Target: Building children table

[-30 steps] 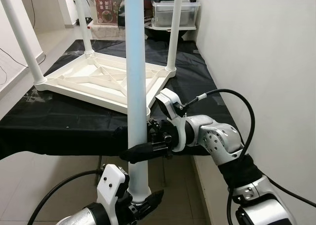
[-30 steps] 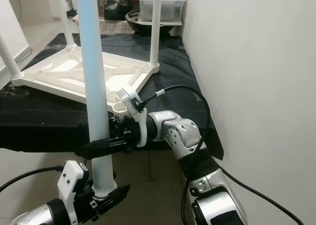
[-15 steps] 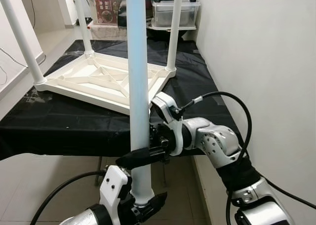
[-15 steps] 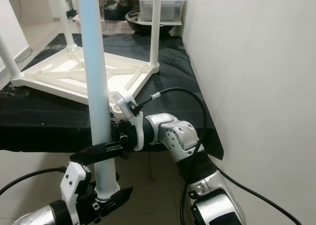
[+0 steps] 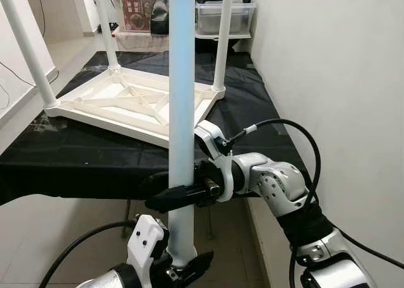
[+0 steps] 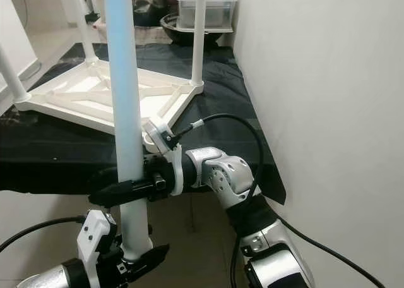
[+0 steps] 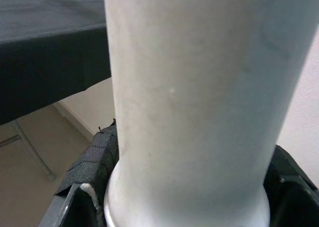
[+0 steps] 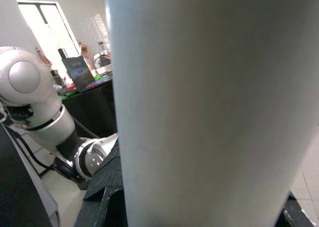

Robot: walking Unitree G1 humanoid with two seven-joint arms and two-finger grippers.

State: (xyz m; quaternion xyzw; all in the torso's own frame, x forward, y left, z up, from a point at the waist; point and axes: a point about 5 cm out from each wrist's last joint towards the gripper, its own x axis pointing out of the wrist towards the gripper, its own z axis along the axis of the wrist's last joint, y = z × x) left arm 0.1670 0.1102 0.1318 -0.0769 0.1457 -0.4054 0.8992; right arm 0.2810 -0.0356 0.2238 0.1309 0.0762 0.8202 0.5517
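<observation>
A white table leg is standing upright in front of the black-draped tabletop, just short of the near corner of the inverted white table frame, which is already carrying three legs. The right gripper is clamping the leg in its lower part; the left gripper is gripping its flanged foot. Judged step: fitting the fourth leg. The next move is calling for aligning the lower end over the corner socket, then seating it. The left wrist view is showing the flange bedded between the padded fingers, a detail the head views are obscuring.
</observation>
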